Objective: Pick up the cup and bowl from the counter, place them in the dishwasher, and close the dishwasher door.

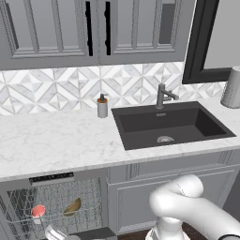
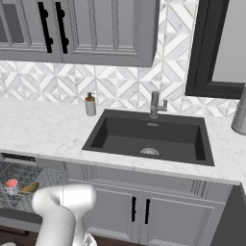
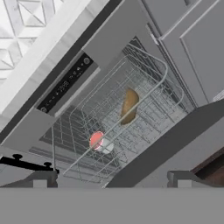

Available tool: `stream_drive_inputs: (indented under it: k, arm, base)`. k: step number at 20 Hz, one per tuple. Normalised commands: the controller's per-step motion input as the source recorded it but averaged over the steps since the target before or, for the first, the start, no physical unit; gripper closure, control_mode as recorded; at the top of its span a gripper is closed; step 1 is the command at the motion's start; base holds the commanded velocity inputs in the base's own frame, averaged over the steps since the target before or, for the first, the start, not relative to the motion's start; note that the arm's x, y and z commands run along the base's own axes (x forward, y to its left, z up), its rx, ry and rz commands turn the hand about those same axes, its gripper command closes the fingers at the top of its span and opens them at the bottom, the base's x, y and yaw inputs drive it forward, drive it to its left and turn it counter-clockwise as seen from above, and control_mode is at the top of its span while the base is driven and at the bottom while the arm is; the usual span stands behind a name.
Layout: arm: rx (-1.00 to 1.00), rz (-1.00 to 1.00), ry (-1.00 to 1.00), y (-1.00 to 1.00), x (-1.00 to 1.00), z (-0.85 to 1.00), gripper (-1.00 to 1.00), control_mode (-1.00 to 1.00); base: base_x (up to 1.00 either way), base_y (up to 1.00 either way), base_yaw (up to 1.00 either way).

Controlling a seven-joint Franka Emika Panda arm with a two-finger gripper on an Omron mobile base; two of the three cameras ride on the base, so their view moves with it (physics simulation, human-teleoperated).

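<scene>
The two dark finger tips of the gripper (image 3: pixel 111 179) stand spread wide at the bottom of the hand view, with nothing between them. Just beyond them runs the flat grey dishwasher door (image 3: pixel 175 135), its upper edge crossing the view as a dark slanted band; the door hangs partly open below the rack.

Past that edge sits the grey wire rack (image 3: pixel 144 70) of the under-counter dishwasher (image 1: pixel 56 206), whose dark control strip (image 3: pixel 65 83) runs along its top. Inside the rack lies the small white cup with the red-pink inside (image 3: pixel 99 142), tipped so its mouth faces outward, near the rack's front edge. The small brown wood-like bowl with the golden-olive inside (image 3: pixel 128 106) stands on its rim near the middle of the rack, apart from the cup.

In the left base view the cup (image 1: pixel 38 212) and bowl (image 1: pixel 72 206) show through the wires below the long white marble counter (image 1: pixel 51 140). Set into the counter is a dark rectangular sink (image 1: pixel 171 124) with a grey metal faucet (image 1: pixel 164 96) at its back edge. A grey soap dispenser with a pump top (image 1: pixel 102 107) stands near the sink's back left corner.
</scene>
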Motion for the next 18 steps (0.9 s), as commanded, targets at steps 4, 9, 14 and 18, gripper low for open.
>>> stream_drive_inputs:
  k: [4,9,14,18]
  arm:
    - [0.03,-0.02,-0.08,0.00,-0.25,-0.64,-1.00,-1.00]
    - [0.12,-0.09,-0.04,0.00,-0.04,-0.98,-1.00,-1.00]
    - [0.11,-0.05,-0.01,0.38,-0.14,-0.87,-1.00,-1.00]
    - [0.07,-0.06,-0.02,0.59,-0.22,-0.98,-1.00,-1.00]
  base:
    - [0.00,0.00,0.00]
    - [0.00,0.00,0.00]
    - [0.00,0.00,0.00]
    - [0.00,0.00,0.00]
